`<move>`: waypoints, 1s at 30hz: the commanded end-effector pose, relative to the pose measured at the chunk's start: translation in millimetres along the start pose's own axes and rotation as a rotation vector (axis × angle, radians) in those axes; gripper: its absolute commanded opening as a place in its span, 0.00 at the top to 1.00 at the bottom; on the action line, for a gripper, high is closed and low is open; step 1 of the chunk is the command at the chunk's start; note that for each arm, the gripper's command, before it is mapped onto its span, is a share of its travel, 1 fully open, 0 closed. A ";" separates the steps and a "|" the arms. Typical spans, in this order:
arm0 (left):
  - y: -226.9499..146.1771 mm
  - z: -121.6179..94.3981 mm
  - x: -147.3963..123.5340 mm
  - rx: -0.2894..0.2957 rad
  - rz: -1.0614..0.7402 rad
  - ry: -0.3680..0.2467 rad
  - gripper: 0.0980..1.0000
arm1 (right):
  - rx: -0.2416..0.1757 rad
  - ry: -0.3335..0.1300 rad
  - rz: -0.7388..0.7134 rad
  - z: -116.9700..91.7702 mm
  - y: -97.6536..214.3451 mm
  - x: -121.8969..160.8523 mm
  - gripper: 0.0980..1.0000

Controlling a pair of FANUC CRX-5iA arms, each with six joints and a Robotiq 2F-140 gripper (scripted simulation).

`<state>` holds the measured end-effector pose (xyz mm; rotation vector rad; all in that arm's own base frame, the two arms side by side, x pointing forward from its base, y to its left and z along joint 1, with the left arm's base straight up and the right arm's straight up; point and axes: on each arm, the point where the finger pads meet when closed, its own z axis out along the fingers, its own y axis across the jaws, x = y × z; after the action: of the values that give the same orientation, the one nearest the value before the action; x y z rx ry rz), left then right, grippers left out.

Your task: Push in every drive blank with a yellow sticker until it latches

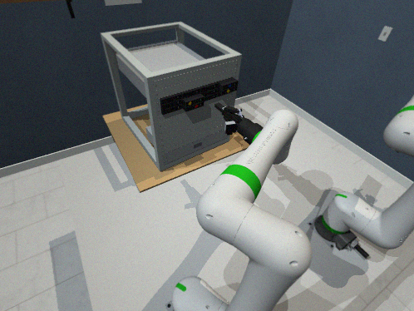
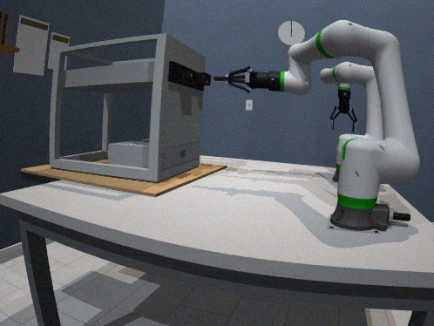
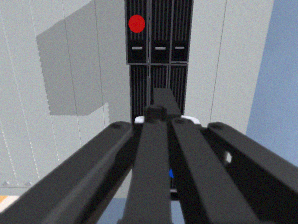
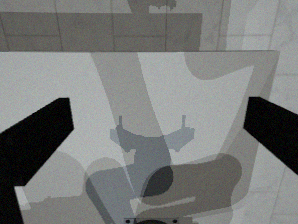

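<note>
The grey rack (image 1: 174, 145) (image 2: 180, 131) stands upright with a row of black drive blanks (image 1: 168, 106) (image 3: 160, 25) across its front. A protruding pair has a yellow sticker (image 1: 189, 103) and a red sticker (image 1: 196, 106) (image 3: 136, 23). Another protruding pair at the row's right end in the top view has a blue sticker (image 1: 229, 86) (image 3: 171, 173) and a yellow sticker (image 1: 228, 91). My left gripper (image 1: 217, 106) (image 2: 215, 78) (image 3: 161, 102) is shut and empty, its tips just in front of the row. It hides part of the end pair in the left wrist view. My right gripper (image 2: 343, 129) (image 4: 158, 113) is open and empty, pointing down far from the rack.
The rack stands on a wooden board (image 1: 145, 182) (image 2: 131, 187) on the pale table (image 2: 218, 231). A light box (image 2: 126, 153) sits low inside the rack. The left arm reaches across in front of the rack. The right arm stands beyond it in the exterior view.
</note>
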<state>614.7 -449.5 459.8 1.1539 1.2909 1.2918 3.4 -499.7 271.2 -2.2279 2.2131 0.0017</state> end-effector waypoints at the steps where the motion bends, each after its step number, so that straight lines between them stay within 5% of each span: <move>1: 2.3 6.1 -26.7 -0.001 -0.002 0.002 1.00 | 0.000 0.002 0.000 -0.8 0.1 0.3 0.00; 19: 3.1 22.0 -109.5 -0.001 -0.002 0.002 1.00 | 0.000 0.002 0.000 -0.8 0.1 0.3 0.00; 30: 3.3 26.5 -133.0 -0.001 -0.002 0.002 1.00 | 0.000 0.002 0.000 -0.8 0.1 0.3 0.00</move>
<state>654.2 -573.6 460.9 1.1535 1.2922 1.2928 3.4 -499.7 271.2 -2.2279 2.2131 0.0017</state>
